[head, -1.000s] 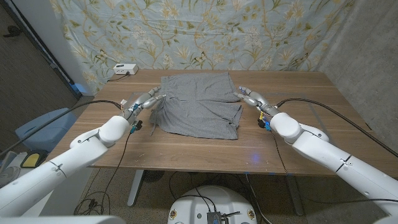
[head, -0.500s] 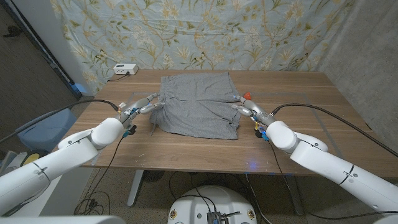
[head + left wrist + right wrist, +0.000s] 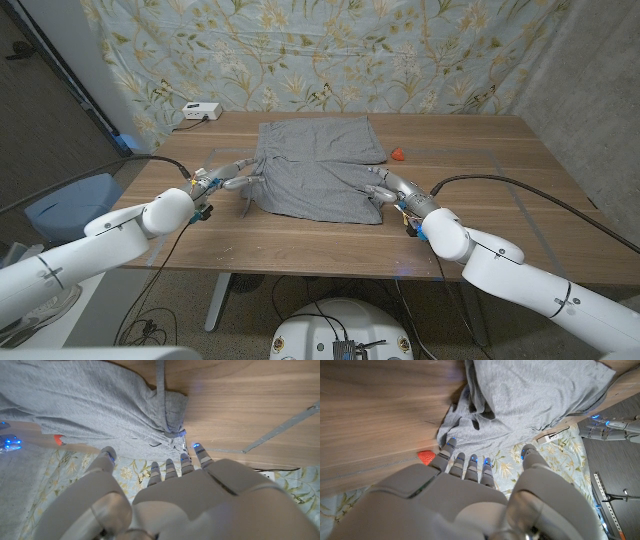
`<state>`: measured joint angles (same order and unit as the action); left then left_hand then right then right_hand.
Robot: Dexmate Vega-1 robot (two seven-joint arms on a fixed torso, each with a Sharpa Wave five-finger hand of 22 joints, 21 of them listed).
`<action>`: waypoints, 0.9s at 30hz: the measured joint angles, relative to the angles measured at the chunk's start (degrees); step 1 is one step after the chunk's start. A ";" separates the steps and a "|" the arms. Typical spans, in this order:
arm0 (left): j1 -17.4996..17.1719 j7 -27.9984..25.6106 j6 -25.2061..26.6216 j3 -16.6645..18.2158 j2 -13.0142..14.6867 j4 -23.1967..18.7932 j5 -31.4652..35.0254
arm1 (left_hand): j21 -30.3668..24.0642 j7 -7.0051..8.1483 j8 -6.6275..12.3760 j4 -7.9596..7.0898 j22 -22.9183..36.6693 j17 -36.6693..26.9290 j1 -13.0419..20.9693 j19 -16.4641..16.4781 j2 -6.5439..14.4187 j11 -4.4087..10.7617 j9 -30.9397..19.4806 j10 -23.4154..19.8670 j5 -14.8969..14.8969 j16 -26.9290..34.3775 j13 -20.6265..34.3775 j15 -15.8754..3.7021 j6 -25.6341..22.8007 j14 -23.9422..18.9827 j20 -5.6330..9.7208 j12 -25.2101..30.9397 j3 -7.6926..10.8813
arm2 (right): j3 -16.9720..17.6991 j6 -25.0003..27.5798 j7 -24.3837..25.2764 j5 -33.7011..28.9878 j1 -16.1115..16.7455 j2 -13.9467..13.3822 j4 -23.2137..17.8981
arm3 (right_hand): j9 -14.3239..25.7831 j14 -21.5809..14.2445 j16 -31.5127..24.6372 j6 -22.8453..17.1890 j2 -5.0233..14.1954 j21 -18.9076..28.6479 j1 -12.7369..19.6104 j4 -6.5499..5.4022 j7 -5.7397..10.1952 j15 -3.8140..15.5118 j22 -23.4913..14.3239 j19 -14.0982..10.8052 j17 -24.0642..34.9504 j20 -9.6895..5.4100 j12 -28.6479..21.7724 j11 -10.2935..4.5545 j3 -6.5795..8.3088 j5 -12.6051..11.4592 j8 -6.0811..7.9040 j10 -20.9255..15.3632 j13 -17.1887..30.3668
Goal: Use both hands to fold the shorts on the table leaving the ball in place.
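Note:
Grey shorts lie spread in the middle of the wooden table, waistband at the left side; they show too in the left wrist view and the right wrist view. A small red ball sits on the wood just off their far right edge, also seen as the ball. My left hand is at the shorts' left edge, fingers apart, beside the drawstring. Near the front right corner of the shorts is my right hand, fingers spread and holding nothing.
A white box with a cable stands at the table's back left corner. A floral curtain hangs behind the table. Thin tape lines mark the wood at the right. Bare wood lies in front of the shorts.
Both hands have slid toward the robot along the shorts' sides. The red ball, hidden behind the right hand a second ago, now sits in plain sight.

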<state>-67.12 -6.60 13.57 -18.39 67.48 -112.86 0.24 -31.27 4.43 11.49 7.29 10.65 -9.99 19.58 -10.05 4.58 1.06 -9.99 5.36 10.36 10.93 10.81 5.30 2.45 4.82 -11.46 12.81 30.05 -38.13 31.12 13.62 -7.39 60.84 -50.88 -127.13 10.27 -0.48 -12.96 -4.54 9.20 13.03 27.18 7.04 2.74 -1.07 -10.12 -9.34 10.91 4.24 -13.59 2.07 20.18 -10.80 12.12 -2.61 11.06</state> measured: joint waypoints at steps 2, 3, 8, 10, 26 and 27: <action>0.00 0.46 0.90 0.00 0.00 0.00 0.92 | 0.00 0.07 0.00 0.23 0.00 0.00 0.21 0.13 -0.21 0.01 0.00 0.01 0.00 0.00 0.00 -0.13 -0.07 -0.13 0.12 -0.17 0.09 | -0.67 0.00 0.00 0.00 0.10 -0.01 -0.64 | 0.00 -0.73 0.00 -0.63 -0.39 0.00 1.33 0.89 -0.21 -0.30 0.00 -0.64 0.00 0.15 0.00 -0.02 0.32 0.00 0.00 -0.38 0.00; 0.00 0.70 1.40 0.00 0.00 0.00 1.49 | 0.00 0.07 0.00 0.46 0.00 0.00 0.60 0.21 -0.60 0.01 0.00 0.01 0.00 0.00 0.00 -0.22 -0.07 -0.22 0.21 -0.17 0.00 | -1.10 0.00 0.00 0.00 0.10 -0.01 -0.94 | 0.00 -1.20 0.00 -1.05 -0.76 0.00 1.69 1.24 -0.22 -0.25 0.00 -1.04 -0.10 0.19 0.00 -0.04 0.53 0.00 0.00 -0.83 0.00; 2.09 1.99 4.18 -2.32 2.54 -2.47 5.09 | 0.00 0.49 0.00 1.38 0.00 0.00 1.63 0.10 -1.02 0.47 0.00 -0.06 0.00 0.00 0.00 -0.46 -0.50 -0.47 0.93 -0.17 0.20 | -3.65 5.81 -0.95 -6.64 -0.26 0.04 -2.09 | 0.00 -2.32 0.00 -2.33 -1.72 0.00 4.28 2.79 -0.28 0.05 0.00 -2.56 -0.27 0.26 0.00 -0.40 1.27 0.00 0.01 -2.04 0.00; 2.09 2.40 5.14 -2.32 2.54 -2.47 6.51 | 0.00 0.62 0.00 1.69 -0.23 0.00 2.26 0.05 -0.88 0.46 0.00 -0.06 0.00 0.00 0.00 -0.92 -0.63 -0.49 1.26 -0.17 0.23 | -4.55 5.81 -0.95 -6.64 -0.57 0.11 -2.41 | 0.00 -2.70 0.00 -2.54 -2.00 0.01 5.47 3.12 -0.50 0.05 -0.01 -2.77 -0.27 0.48 0.00 -0.34 1.54 0.00 0.01 -2.75 0.00; 6.78 6.76 12.42 -8.25 3.46 -4.83 22.89 | 0.00 1.92 0.00 3.14 -0.27 0.01 7.53 2.48 -1.79 1.78 0.00 -0.76 1.00 0.00 -0.01 -2.65 -1.51 -1.43 2.64 -0.17 1.14 | -13.54 13.12 -5.97 -19.48 -4.33 1.81 -2.43 | 0.00 -6.40 0.00 -8.50 -5.62 0.31 17.23 4.02 0.73 1.89 -0.01 -6.65 -0.27 -0.32 -0.22 -1.84 4.61 -0.61 0.89 -6.86 -0.01; 7.71 6.91 12.56 -9.42 3.07 -5.01 23.34 | 0.00 1.92 0.00 3.14 -0.26 0.01 7.82 2.49 -2.08 1.78 0.00 -0.76 1.12 0.00 -0.01 -2.66 -1.51 -1.43 2.64 -0.17 1.14 | -13.93 14.94 -8.46 -24.62 -4.50 1.95 -2.25 | -0.01 -6.50 0.14 -8.72 -5.93 0.31 17.55 3.96 0.79 1.79 -0.01 -6.78 -0.27 -0.20 -0.22 -2.04 4.66 -0.88 1.03 -7.12 0.00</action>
<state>-59.40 0.31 26.13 -27.81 70.56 -117.87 23.58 -31.28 6.35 11.49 10.43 10.39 -9.99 27.40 -7.56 2.50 2.84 -9.99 4.60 11.48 10.93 10.80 2.65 0.94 3.39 -8.82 12.64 31.19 -52.06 46.07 5.16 -32.01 56.34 -48.93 -129.38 10.27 -6.98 -12.82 -13.27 3.28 13.34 44.73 10.99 3.53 0.72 -10.13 -16.12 10.65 4.04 -13.81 0.03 24.84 -11.69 13.15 -9.73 11.05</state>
